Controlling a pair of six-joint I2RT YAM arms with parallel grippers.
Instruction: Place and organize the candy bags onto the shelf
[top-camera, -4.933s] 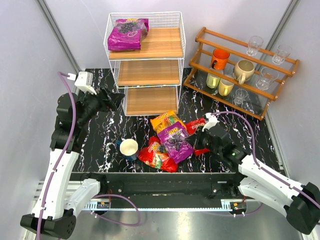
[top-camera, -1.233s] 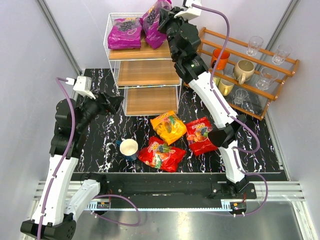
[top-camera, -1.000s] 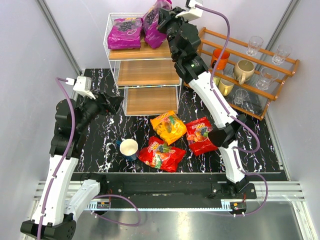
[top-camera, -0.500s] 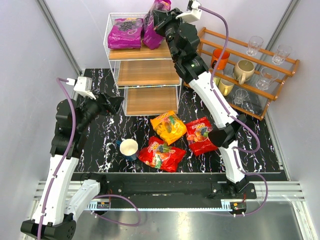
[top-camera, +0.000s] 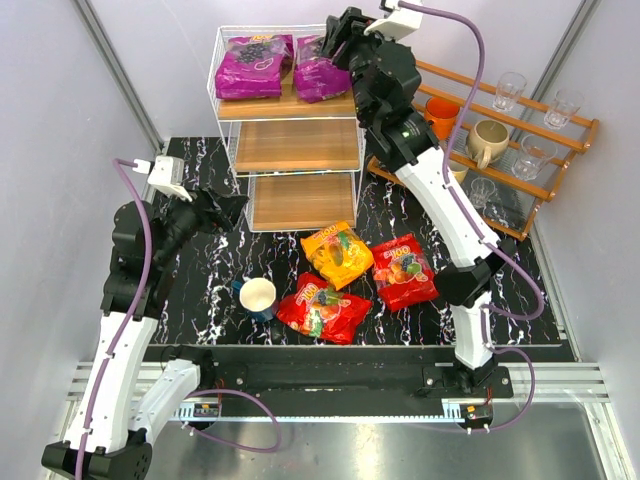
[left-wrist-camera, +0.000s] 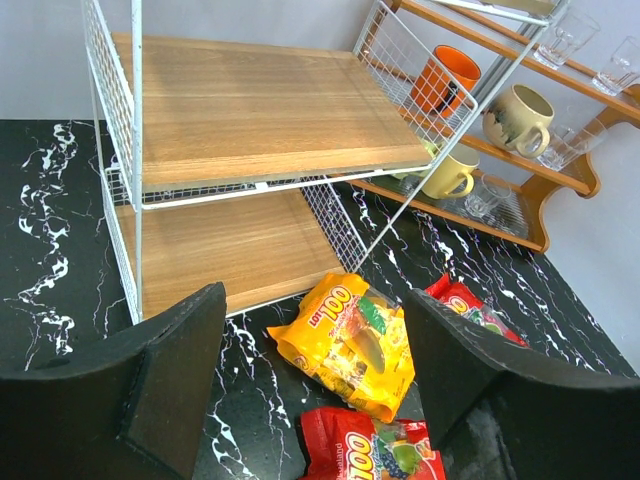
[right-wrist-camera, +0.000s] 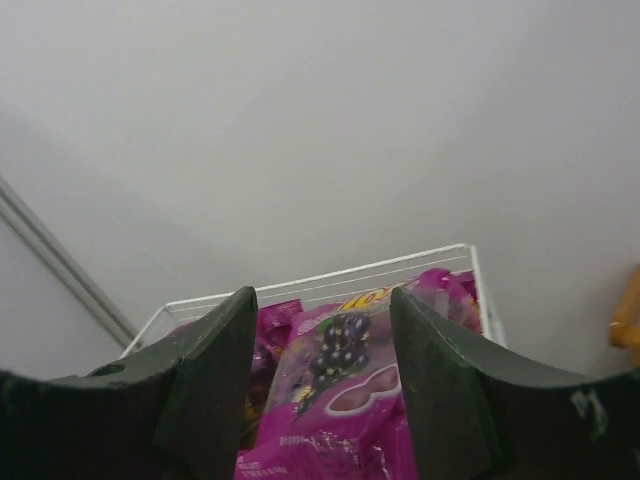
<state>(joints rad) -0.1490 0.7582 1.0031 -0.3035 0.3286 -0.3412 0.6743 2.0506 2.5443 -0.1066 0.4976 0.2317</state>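
The white wire shelf (top-camera: 290, 145) stands at the back. Two purple candy bags lie side by side on its top board, one on the left (top-camera: 250, 68) and one on the right (top-camera: 322, 72). My right gripper (top-camera: 342, 42) hovers open just right of and above the right purple bag (right-wrist-camera: 340, 400); its fingers (right-wrist-camera: 215, 370) stand apart from the bag. On the table lie an orange-yellow bag (top-camera: 340, 253) and two red bags (top-camera: 403, 270) (top-camera: 322, 308). My left gripper (top-camera: 225, 208) is open and empty left of the shelf, facing the orange-yellow bag (left-wrist-camera: 350, 340).
A brown stepped rack (top-camera: 560, 135) with mugs and glasses stands right of the shelf, close to my right arm. A white-and-blue cup (top-camera: 258, 297) stands on the black marble table left of the red bags. Grey walls close in both sides.
My right gripper has opened and let go of the second purple bag, which now lies flat on the top board beside the first. The left arm has not moved.
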